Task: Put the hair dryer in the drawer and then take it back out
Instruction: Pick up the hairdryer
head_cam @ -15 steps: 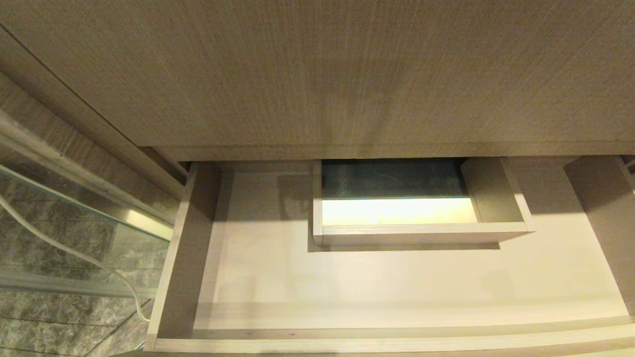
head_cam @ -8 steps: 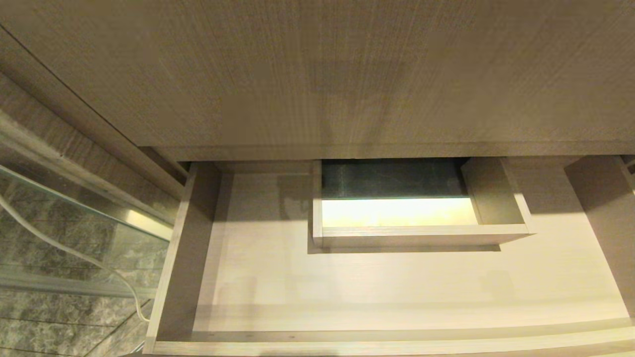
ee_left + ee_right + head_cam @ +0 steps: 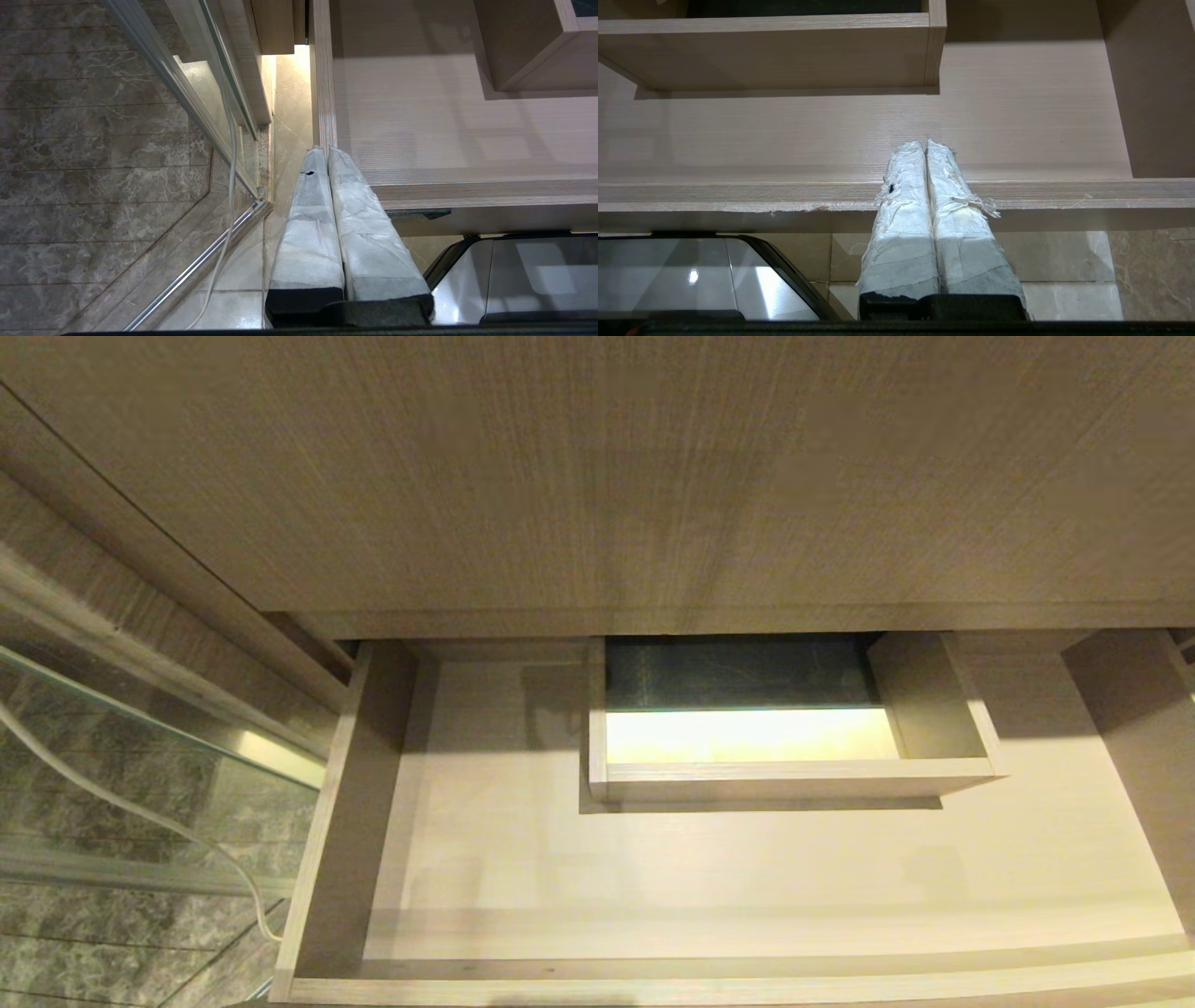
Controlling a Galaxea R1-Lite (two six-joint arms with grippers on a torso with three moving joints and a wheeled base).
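The drawer [image 3: 336, 859] stands pulled open under the vanity front, wide and shallow, light wood grain, with nothing lying on its floor. A boxed notch [image 3: 794, 779] sits at its back. The hair dryer is out of view. Neither arm shows in the head view. In the left wrist view my left gripper [image 3: 326, 149] hangs shut and empty over the drawer's [image 3: 467, 191] left front corner. In the right wrist view my right gripper [image 3: 926, 142] is shut and empty, above the drawer's [image 3: 738, 193] front rail.
A glass shower panel [image 3: 140, 775] with a metal rail [image 3: 196, 266] stands left of the drawer, over marble floor tiles. A white cord [image 3: 131, 807] runs down beside it. The vanity's flat front [image 3: 597, 476] overhangs the drawer's back. My glossy base [image 3: 691, 275] lies below the drawer front.
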